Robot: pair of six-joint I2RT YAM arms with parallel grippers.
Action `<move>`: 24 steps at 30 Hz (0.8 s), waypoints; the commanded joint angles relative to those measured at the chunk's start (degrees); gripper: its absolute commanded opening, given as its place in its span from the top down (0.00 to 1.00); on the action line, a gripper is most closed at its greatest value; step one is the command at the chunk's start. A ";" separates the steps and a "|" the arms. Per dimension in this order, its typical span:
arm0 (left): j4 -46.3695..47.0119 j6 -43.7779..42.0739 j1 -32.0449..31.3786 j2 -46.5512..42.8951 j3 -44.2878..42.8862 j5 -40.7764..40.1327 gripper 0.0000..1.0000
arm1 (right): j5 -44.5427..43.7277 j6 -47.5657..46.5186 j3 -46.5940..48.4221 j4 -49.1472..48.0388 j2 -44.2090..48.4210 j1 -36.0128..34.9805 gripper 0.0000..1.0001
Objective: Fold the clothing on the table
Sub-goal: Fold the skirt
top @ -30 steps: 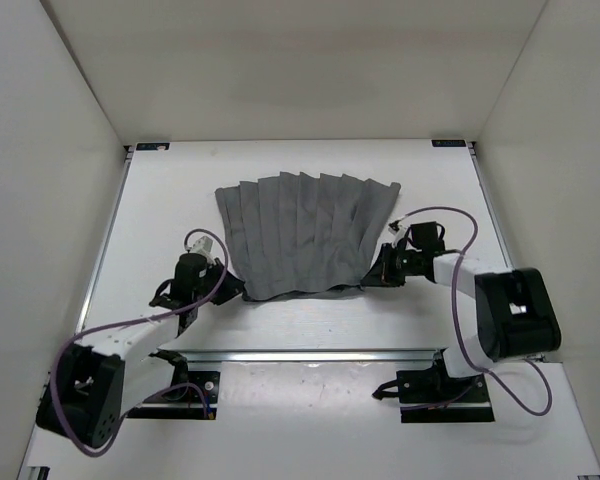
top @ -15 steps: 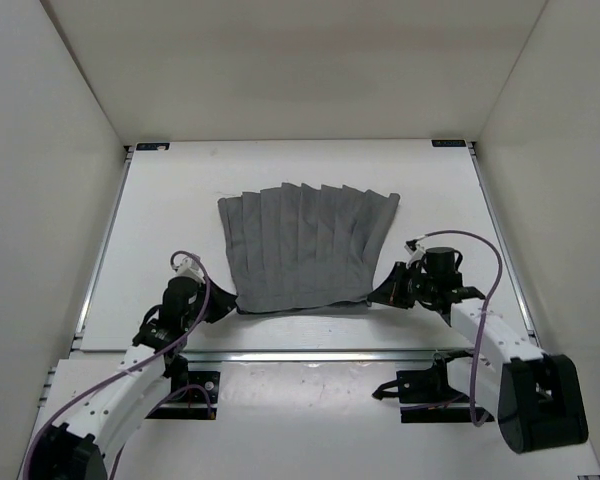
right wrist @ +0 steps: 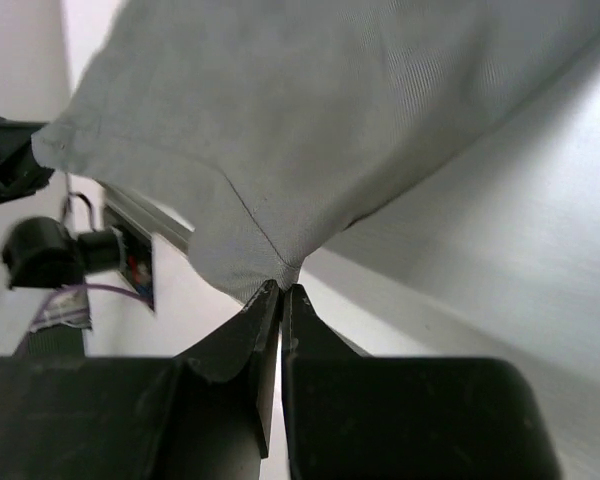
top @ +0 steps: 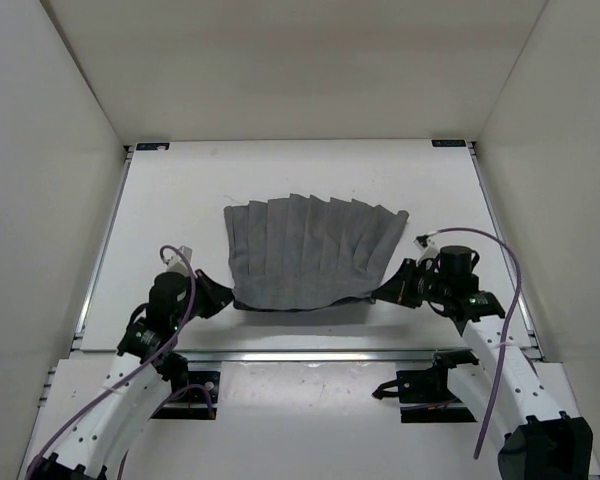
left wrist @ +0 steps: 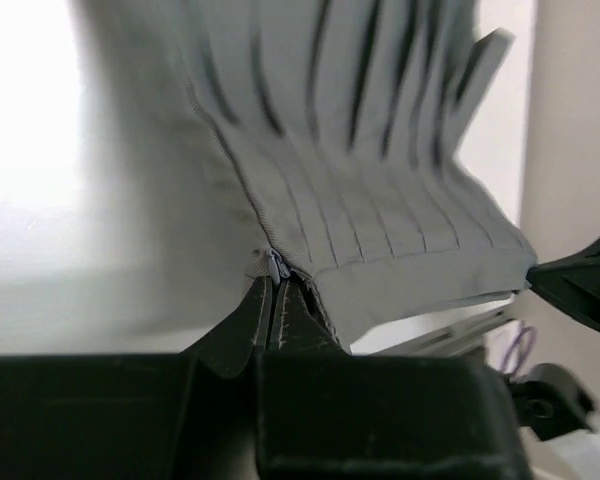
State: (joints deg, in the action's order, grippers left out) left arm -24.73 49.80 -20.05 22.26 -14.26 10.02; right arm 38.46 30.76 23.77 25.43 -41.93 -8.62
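Observation:
The clothing (top: 312,250), a grey pleated skirt-like garment, lies spread on the white table (top: 180,200), pleats fanning toward the far side. Its near edge is lifted off the surface. My left gripper (top: 228,301) is shut on the clothing's near left corner, seen as a pinched seam (left wrist: 276,266) in the left wrist view. My right gripper (top: 382,292) is shut on the near right corner, where the cloth (right wrist: 280,150) bunches at the fingertips (right wrist: 267,300) in the right wrist view.
White walls enclose the table on three sides. A metal rail (top: 310,353) runs along the near edge, with the arm bases (top: 430,385) just to the near side of it. Blue-black corner marks (top: 152,146) sit at the far corners.
Both grippers have pulled the clothing's near edge toward the front of the table, and the whole garment has slid nearer and slightly right. Both arms have drawn back.

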 commanded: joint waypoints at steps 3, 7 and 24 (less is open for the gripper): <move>8.97 -4.17 3.61 16.00 -13.84 4.64 1.00 | 5.84 -0.88 11.01 -6.60 -7.89 7.73 1.00; 17.24 -5.42 5.72 35.95 -23.94 4.92 1.00 | 10.31 0.88 18.49 -14.96 -23.41 8.53 1.00; 25.61 -4.09 14.86 91.21 -68.00 13.62 0.47 | 6.12 -3.34 63.77 -21.57 -72.60 13.19 0.60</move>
State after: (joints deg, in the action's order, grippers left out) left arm -0.91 45.50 -6.37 116.88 -80.29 20.71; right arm 47.86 29.93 83.64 5.67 -117.58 4.32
